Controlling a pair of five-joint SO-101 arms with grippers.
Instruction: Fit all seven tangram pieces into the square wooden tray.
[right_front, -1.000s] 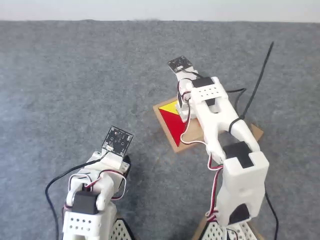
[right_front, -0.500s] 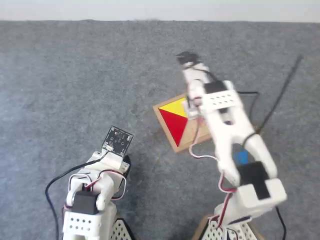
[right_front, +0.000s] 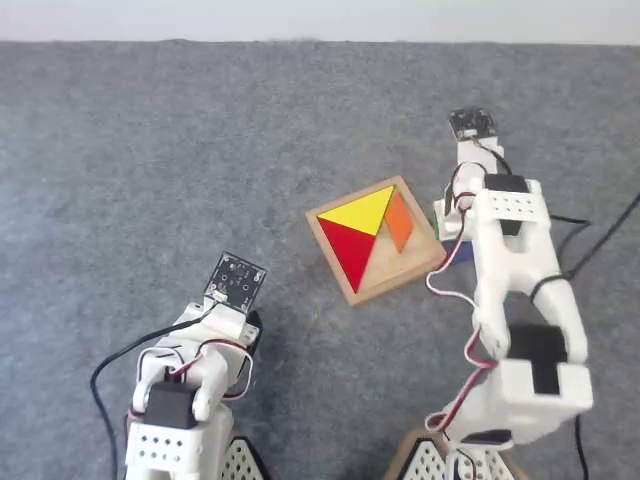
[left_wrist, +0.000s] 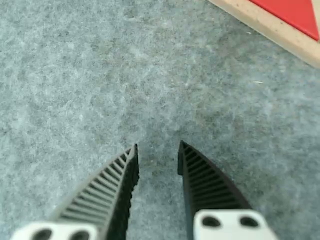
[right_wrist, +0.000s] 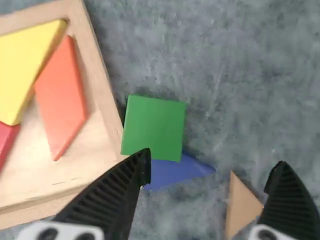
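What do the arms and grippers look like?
Both the left arm and right arm are white plastic shells around black servo blocks, with red, white and black wire bundles looping along them and a thin black cable trailing off each. A small dark circuit board sits at each wrist. The left gripper and right gripper have black, ribbed fingers tapering to points, on white mounts.

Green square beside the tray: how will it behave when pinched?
Green square looks flat and rigid, likely won't bend or roll. Lying low on carpet, it may resist pinching. It seems to touch the blue triangle, possibly nudging it.
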